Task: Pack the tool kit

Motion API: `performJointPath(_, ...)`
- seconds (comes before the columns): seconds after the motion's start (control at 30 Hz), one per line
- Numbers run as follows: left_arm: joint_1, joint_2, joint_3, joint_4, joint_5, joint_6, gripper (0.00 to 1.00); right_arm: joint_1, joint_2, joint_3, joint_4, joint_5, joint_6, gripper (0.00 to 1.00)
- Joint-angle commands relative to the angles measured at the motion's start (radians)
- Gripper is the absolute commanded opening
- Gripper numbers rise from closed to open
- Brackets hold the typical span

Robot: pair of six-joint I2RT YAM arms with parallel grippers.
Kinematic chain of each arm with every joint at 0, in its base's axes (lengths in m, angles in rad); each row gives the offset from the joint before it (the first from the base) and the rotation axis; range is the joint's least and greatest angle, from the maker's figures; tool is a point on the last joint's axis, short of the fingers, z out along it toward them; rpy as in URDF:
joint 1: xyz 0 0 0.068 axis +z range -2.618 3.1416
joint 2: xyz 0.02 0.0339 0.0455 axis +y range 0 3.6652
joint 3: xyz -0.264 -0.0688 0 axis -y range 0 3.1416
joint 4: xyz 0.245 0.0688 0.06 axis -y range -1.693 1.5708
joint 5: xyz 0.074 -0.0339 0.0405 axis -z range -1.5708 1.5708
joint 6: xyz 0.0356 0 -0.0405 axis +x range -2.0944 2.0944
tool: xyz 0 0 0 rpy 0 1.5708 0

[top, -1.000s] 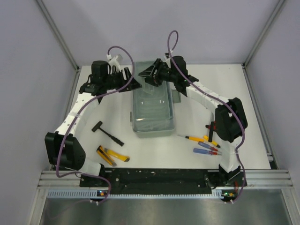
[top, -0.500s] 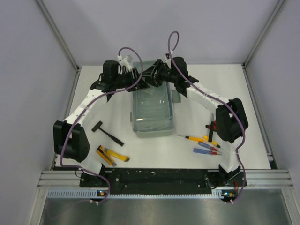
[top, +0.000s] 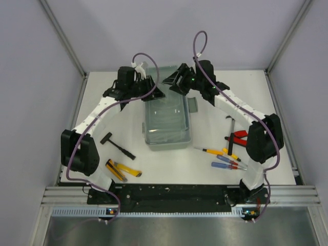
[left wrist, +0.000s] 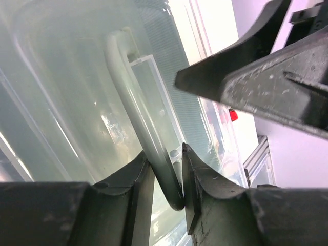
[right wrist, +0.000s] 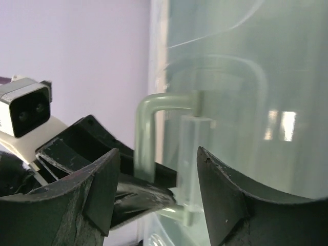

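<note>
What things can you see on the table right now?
toolbox: one, sage-green with a see-through lid, middle of the table
handle: one, pale green, toolbox's far end
hammer: one, black, left of toolbox
utility knives: two, yellow and black, near left
red pliers: one, red and black, right of toolbox
thin tool: one, dark, beside red pliers, too small to name
screwdrivers: about four, yellow and blue handles, near right
left gripper: one, black, pinching the handle
right gripper: one, black, open, by the handle
</note>
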Motion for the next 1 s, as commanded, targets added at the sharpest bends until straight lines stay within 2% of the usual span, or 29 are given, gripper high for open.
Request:
performJointPath(0.0, -0.002, 0.018, 0.033, -0.055, -0.071, -0.034, 0.29, -0.05, -0.129, -0.036, -0.116, 0.106, -0.125, 0.61)
performJointPath(0.07, -0.002, 0.023, 0.041, -0.065, -0.082, -0.055, 0.18, -0.07, -0.172, -0.057, -0.154, 0.144, -0.182, 0.61)
performJointPath(0.13, -0.002, 0.024, 0.045, -0.065, -0.086, -0.083, 0.02, -0.093, -0.208, -0.086, -0.197, 0.178, -0.226, 0.61)
performJointPath(0.17, -0.001, 0.026, 0.053, -0.058, -0.079, -0.092, 0.0, -0.114, -0.225, -0.108, -0.206, 0.186, -0.239, 0.61)
performJointPath(0.33, -0.002, 0.02, 0.082, 0.056, 0.033, -0.193, 0.0, -0.185, -0.286, -0.238, -0.211, 0.165, -0.277, 0.61)
performJointPath(0.5, -0.004, 0.003, 0.136, 0.163, 0.089, -0.299, 0.0, -0.196, -0.315, -0.306, -0.213, 0.168, -0.339, 0.62)
performJointPath(0.77, -0.001, -0.033, 0.236, 0.157, 0.061, -0.331, 0.0, -0.239, -0.363, -0.407, -0.228, 0.223, -0.279, 0.62)
performJointPath(0.97, 0.016, -0.043, 0.257, 0.119, 0.024, -0.29, 0.0, -0.245, -0.387, -0.418, -0.239, 0.205, -0.343, 0.62)
